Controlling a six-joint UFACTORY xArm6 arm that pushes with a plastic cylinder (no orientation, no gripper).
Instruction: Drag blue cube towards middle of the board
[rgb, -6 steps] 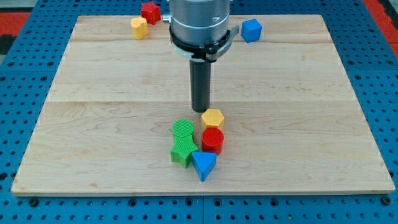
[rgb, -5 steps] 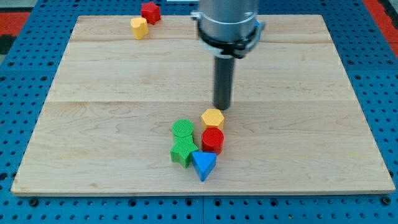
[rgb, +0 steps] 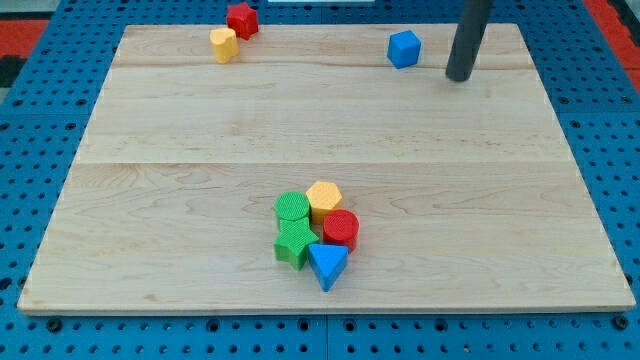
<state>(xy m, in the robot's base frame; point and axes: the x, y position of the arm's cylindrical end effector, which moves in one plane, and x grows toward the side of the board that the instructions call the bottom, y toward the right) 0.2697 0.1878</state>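
The blue cube (rgb: 404, 48) is seen upper right on the bench (rgb: 180, 150), just left of my tip (rgb: 459, 76), not touching; nothing is held. One blue cube is counted, one tip.

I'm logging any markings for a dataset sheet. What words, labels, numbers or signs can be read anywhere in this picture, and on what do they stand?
None: no readable text, number, brand or sign shows anywhere.
The wooden board is plain, bare wood.
The blue cube, beside my tip, has no marking.
The other blocks, such as the red cylinder and the blue triangle, carry none either.
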